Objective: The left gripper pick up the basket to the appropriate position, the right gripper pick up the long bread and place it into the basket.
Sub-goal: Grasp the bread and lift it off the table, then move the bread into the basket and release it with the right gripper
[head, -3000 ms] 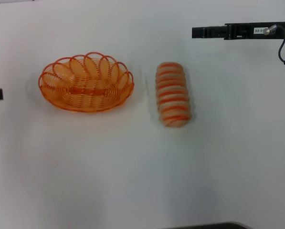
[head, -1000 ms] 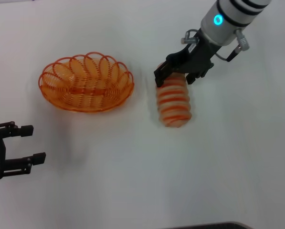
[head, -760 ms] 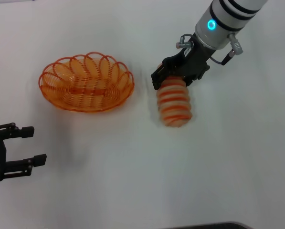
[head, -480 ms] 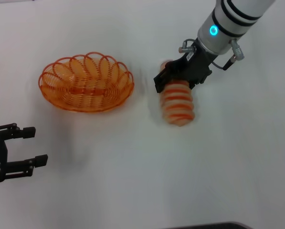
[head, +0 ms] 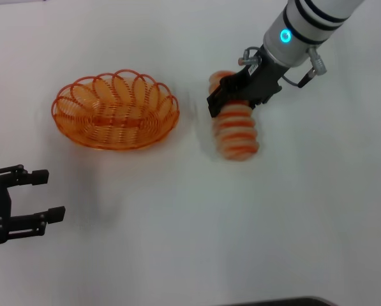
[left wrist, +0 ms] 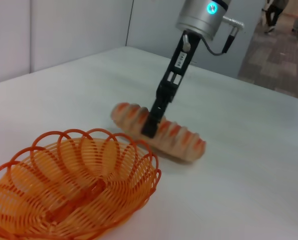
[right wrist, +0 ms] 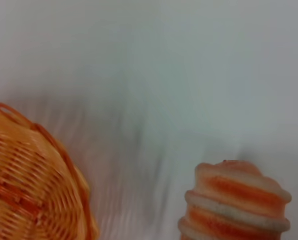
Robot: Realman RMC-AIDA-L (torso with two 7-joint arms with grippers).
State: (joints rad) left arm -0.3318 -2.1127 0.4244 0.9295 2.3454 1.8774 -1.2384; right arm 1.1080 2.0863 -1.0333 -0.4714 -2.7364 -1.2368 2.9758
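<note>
1. Clamping across the long bread (head: 236, 124), the right pincer (head: 236, 102) has its black fingers set either side of the loaf, nearer the loaf's middle than its far end.
2. Most of the loaf sticks out from that pincer toward the robot, and a short stub shows beyond the fingers on the far side.
3. The basket (head: 115, 111) sits on the white bench (head: 196, 223) beside this pincer, toward the robot's left, apart from the bread.
4. The left pincer (head: 43, 196) hovers low on the robot's left with its two fingers spread wide and nothing between them; the basket lies ahead of it, well apart.
5. The left wrist view adds the side-on picture: the right pincer (left wrist: 149, 125) comes down from above onto the long bread (left wrist: 158, 132), with the basket (left wrist: 74, 187) nearer that camera. Whether the loaf is off the bench cannot be told.
6. The right wrist view shows none of its own fingers, only one striped end of the long bread (right wrist: 236, 202) and an edge of the basket (right wrist: 36, 190), a strip of bare bench between them.
</note>
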